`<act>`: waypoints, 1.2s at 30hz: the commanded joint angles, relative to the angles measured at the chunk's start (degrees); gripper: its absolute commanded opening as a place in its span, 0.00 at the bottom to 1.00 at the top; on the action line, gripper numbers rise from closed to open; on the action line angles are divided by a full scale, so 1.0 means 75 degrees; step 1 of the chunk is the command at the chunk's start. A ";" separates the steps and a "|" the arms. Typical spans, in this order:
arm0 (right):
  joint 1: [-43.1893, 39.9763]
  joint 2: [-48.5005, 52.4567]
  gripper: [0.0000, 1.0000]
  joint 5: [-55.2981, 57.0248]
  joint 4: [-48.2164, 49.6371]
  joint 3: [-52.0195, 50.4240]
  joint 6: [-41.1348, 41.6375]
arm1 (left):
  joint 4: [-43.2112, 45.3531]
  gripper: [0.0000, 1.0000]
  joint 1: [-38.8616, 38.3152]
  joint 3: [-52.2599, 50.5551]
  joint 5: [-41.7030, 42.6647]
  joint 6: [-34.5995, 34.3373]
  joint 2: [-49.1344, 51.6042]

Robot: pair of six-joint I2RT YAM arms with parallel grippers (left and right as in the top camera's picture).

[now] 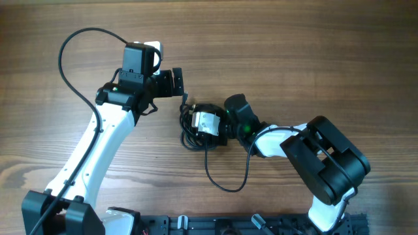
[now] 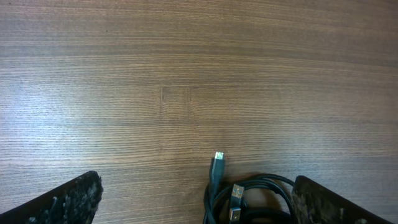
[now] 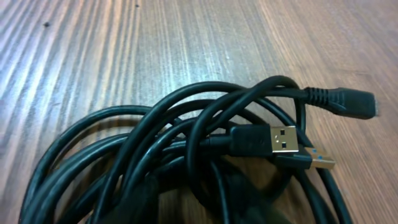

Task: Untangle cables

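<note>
The cables [image 1: 190, 135] lie as a palm-sized black tangle on the wood table. In the right wrist view the tangle [image 3: 155, 143] fills the lower part of the frame, with two USB plugs [image 3: 283, 139] at its right. My right gripper [image 1: 210, 124] sits on the tangle; its blurred fingers [image 3: 199, 208] are close together among the strands. My left gripper [image 1: 179, 83] is open just above-left of the tangle. In the left wrist view its fingers [image 2: 196, 205] straddle cable loops [image 2: 249, 193] and a plug [image 2: 217, 159], touching nothing.
The left arm's thick black cable [image 1: 72, 46] arcs over the table's back left. A black rail [image 1: 228, 225] runs along the front edge between the arm bases. Bare wood table [image 1: 313, 52] surrounds the tangle.
</note>
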 commanded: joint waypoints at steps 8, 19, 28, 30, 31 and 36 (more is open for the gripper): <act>0.0073 0.0516 0.04 0.0178 -0.0364 -0.0399 -0.0466 | 0.0023 1.00 0.0020 -0.0035 0.0070 0.0149 0.0079; -0.0440 -0.0358 0.04 -0.0810 0.1090 -0.0399 0.2209 | -0.0262 0.96 0.0020 -0.0035 0.0073 0.0154 0.0079; -0.0440 -0.2786 0.04 -0.1801 0.0953 -0.0402 0.2174 | -0.0297 0.95 0.0020 -0.0035 0.0731 0.0178 0.0079; -0.0440 -0.2891 0.04 -0.1915 0.0947 -0.0402 0.2174 | -0.0323 0.96 0.0020 -0.0035 0.0819 0.0178 0.0079; -0.0440 -0.2891 0.04 -0.2052 0.0959 -0.0402 0.2174 | -0.0323 0.96 0.0020 -0.0035 0.0889 0.0178 0.0079; -0.0440 -0.2891 0.04 -0.2194 0.0935 -0.0402 0.2142 | -0.0323 0.95 0.0020 -0.0035 0.0953 0.0184 0.0079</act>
